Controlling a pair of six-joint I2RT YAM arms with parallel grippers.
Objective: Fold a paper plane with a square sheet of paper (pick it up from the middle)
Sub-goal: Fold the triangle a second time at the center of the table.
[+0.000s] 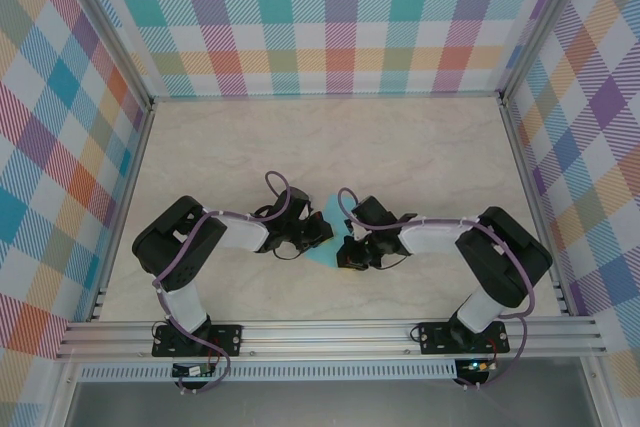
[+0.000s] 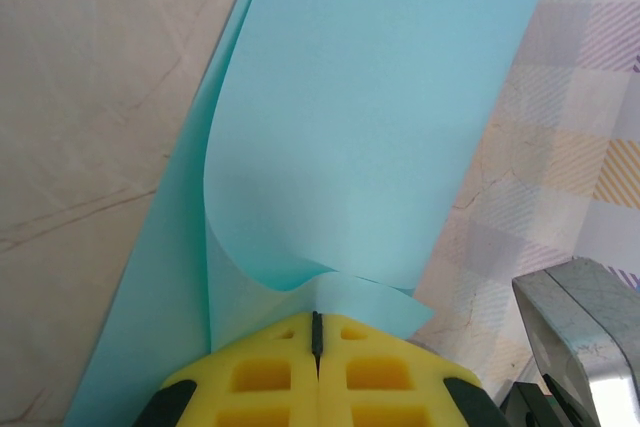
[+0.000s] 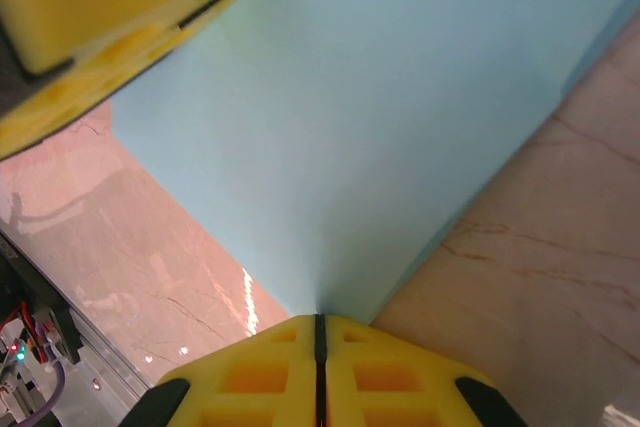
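You are in the middle of a fold, as I judge it. The square sheet of thin teal paper (image 1: pixel 322 237) is held between the two arms at the middle of the cream marbled worktop (image 1: pixel 420 147), and both claws have hold of it. The left claw (image 2: pixel 317 325) is fully closed, its jaws pressed together on the edge of the sheet. The right claw (image 3: pixel 320 325) is closed too, on a corner of the same sheet (the left claw appears at the upper left of the right wrist view, against the paper).

For the next move, you should bring the curled layer down on the lower one, so that the edges meet, and then press along the bend. Move the two claws together and gently. If they pull apart, such thin paper could tear or slip out.

The paper is plain and smooth. In the left wrist view one layer rises from the jaws and curls over in a soft roll, while a second layer lies flatter beneath it toward the left. I see no sharp crease there, so the fold seems begun but not pressed. Whether the lower layer touches the worktop, I cannot tell.
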